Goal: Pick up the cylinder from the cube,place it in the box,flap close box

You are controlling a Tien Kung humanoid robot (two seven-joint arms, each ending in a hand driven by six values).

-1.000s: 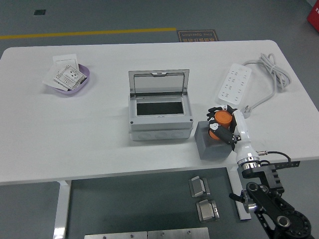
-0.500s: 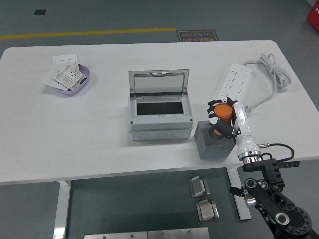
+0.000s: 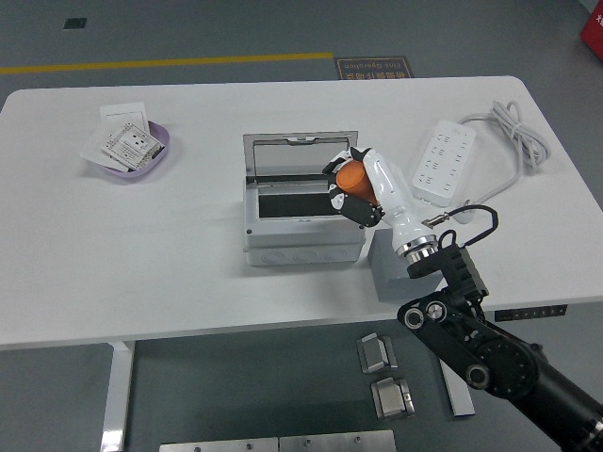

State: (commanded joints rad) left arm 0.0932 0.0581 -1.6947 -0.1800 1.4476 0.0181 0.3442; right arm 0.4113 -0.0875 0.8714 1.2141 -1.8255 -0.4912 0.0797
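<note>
One right hand (image 3: 353, 185), fingers wrapped round the orange cylinder (image 3: 352, 176), holds it over the open box (image 3: 301, 218), clear of the cube (image 3: 393, 268). Lid (image 3: 300, 154) stands upright, leaving the opening free for the drop.

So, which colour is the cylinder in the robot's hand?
Orange; the cylinder shows in the head view, held by the right hand.
</note>
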